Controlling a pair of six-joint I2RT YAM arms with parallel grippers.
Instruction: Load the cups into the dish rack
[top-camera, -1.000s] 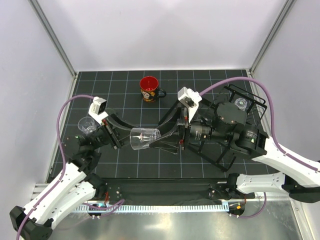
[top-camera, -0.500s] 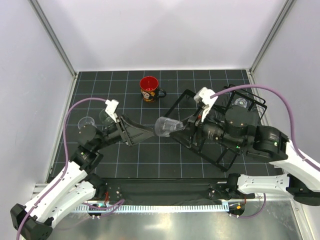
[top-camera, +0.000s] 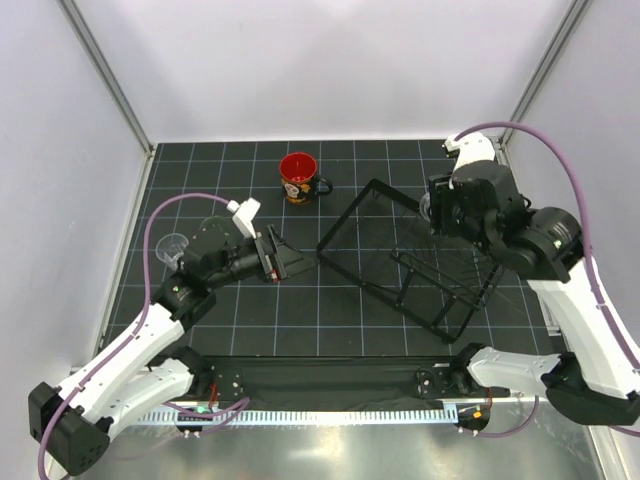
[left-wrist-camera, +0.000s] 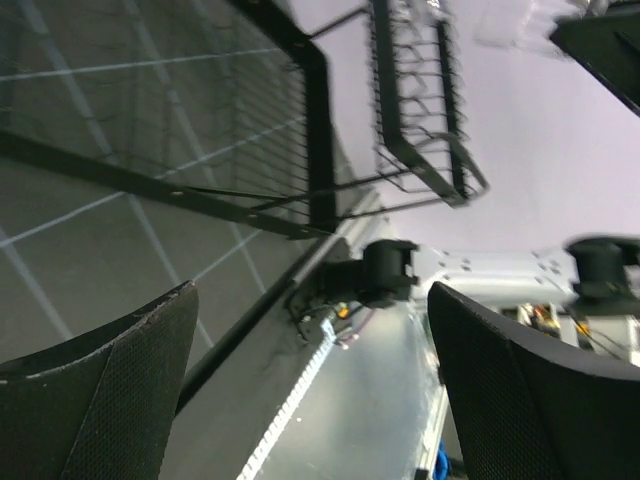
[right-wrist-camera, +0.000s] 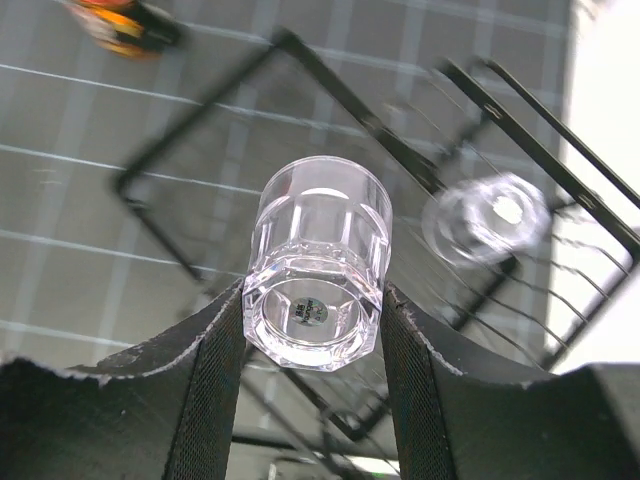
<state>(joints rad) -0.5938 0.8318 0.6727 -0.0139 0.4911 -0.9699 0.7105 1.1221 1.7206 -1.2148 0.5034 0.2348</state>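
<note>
My right gripper (right-wrist-camera: 312, 300) is shut on a clear tumbler (right-wrist-camera: 318, 262), held base toward the camera, high above the black wire dish rack (right-wrist-camera: 300, 60). A second clear tumbler (right-wrist-camera: 487, 218) sits in the rack's far right part. In the top view the right gripper (top-camera: 432, 205) hovers over the rack (top-camera: 400, 285). My left gripper (top-camera: 285, 262) is open and empty, left of the rack; its wrist view shows the rack (left-wrist-camera: 315, 130). The red-inside black mug (top-camera: 298, 178) stands behind. Two clear tumblers (top-camera: 172, 247) (top-camera: 212, 226) stand at the left.
Enclosure walls and metal posts (top-camera: 105, 75) ring the black gridded mat (top-camera: 250, 320). The mat's front edge meets a metal rail (top-camera: 330, 412) by the arm bases. The left arm's cable (top-camera: 152, 235) loops over the left tumblers.
The tumbler passed from my left gripper to my right one. The right arm carried it from mid-table to over the rack's far right. The left gripper opened and came down.
</note>
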